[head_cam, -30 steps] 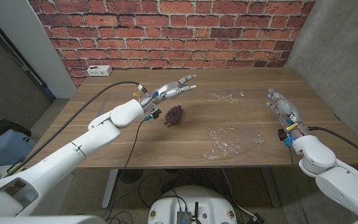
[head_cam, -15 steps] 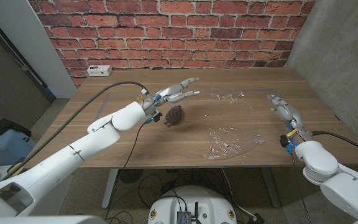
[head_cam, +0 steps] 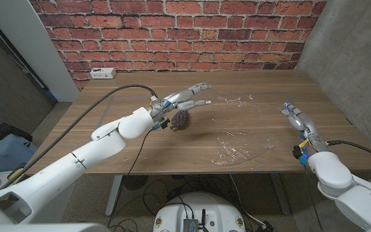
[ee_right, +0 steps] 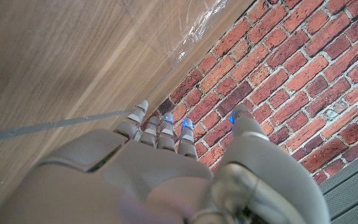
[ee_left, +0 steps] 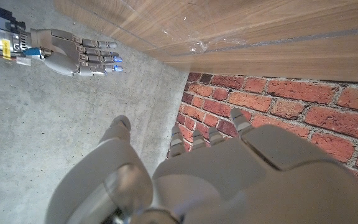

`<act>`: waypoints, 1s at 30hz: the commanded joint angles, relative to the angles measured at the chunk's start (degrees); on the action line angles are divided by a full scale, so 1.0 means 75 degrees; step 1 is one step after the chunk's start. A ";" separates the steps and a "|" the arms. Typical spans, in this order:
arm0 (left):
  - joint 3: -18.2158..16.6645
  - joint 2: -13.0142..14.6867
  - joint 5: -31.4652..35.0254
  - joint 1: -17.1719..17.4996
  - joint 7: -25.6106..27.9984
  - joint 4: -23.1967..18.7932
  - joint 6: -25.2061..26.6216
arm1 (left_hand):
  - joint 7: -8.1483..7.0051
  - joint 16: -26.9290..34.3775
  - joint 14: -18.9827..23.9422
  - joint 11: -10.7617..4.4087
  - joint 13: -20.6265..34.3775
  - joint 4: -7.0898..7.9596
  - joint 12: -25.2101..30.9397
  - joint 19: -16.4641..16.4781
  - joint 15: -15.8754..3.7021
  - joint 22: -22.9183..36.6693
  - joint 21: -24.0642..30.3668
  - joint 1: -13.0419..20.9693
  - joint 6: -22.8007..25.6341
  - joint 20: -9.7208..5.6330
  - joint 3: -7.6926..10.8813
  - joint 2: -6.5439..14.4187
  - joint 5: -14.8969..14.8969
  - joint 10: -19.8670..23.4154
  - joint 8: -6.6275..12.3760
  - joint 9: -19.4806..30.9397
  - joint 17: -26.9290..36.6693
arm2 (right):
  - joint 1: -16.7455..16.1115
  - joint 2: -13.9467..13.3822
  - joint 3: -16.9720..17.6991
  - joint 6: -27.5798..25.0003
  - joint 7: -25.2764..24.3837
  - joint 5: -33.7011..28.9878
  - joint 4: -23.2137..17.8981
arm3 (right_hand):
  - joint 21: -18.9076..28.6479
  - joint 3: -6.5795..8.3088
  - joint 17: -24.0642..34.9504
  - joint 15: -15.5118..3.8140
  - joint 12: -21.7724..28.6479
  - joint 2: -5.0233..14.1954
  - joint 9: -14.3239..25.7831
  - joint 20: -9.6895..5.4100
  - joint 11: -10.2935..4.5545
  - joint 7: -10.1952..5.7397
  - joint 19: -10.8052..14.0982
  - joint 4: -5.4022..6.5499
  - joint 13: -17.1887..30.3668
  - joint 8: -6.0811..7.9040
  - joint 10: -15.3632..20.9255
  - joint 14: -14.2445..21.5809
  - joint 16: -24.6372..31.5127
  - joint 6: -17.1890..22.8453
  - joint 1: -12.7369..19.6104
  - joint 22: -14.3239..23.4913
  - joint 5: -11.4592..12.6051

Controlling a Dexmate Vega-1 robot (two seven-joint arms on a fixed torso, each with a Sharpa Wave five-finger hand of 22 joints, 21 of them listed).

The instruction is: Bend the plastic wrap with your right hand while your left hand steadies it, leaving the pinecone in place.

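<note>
Your left hand (head_cam: pixel 187 97) hovers above the pinecone (head_cam: pixel 181 119), fingers spread and holding nothing, reaching toward the plastic wrap (head_cam: pixel 237 135); judged a set-up to steady the wrap's left edge without nudging the cone. Your right hand (head_cam: pixel 298 118) waits off the wrap's right edge, fingers straight and close together, empty (not touching the film, as far as can be told). Count: one pinecone, left of centre; one clear wrap sheet, flat, centre-right of the table (head_cam: pixel 127 138).
</note>
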 commanded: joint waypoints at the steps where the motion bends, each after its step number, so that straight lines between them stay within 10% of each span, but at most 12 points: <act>1: 0.0082 0.0056 0.0850 0.0114 0.0092 -0.0372 0.0217 | -0.0097 0.0049 -0.0299 -0.0313 0.0022 -0.0163 0.0073 -0.0958 0.0136 0.0022 -0.0016 0.0208 0.0344 0.0183 0.0037 -0.0024 -0.0003 0.0012 0.0056 0.0039 0.0034 | -0.0457 0.0095 0.0111 -0.1072 -0.0296 -0.0803 -0.0713 | 0.0043 0.0105 0.0026 0.0001 0.0011 0.0030 0.0023 0.0005 -0.0046 -0.0001 0.0107 -0.0040 0.0036 0.0062 0.0070 0.0078 0.0053 0.0152 0.0232 0.0026 0.0056; 16: 0.0239 -0.0026 0.1650 0.0153 0.0050 -0.0662 0.0356 | -0.0645 0.0010 0.0206 -0.0392 0.0014 -0.0508 0.0120 -0.0498 0.0330 0.0015 -0.0106 0.0946 0.1490 0.0230 0.0069 -0.0275 0.0076 0.0583 0.0205 0.0043 0.0037 | -0.0585 0.0223 -0.0052 -0.2333 -0.0482 -0.1475 -0.1247 | 0.0140 0.0430 0.0040 -0.0138 0.0036 0.0122 0.0036 0.0029 -0.0205 -0.0023 0.0510 -0.0040 0.0041 0.0099 0.0387 0.0568 0.0160 0.0556 0.1014 0.0039 0.0037; 30: 0.0464 0.0008 0.2494 0.0252 -0.0112 -0.1038 0.0778 | -0.0656 -0.0046 0.0203 -0.0404 0.0014 -0.0489 0.0058 -0.0466 0.0364 0.0019 -0.0213 0.1191 0.1715 0.0237 0.0060 -0.0318 0.0098 0.0632 0.0130 0.0045 0.0040 | -0.0672 0.0290 -0.0144 -0.2771 -0.0492 -0.1796 -0.1288 | 0.0125 0.0430 0.0046 -0.0121 0.0040 0.0038 0.0037 0.0069 -0.0216 0.0028 0.0535 -0.0025 0.0043 0.0132 0.0492 0.0661 0.0163 0.0777 0.1152 0.0041 0.0020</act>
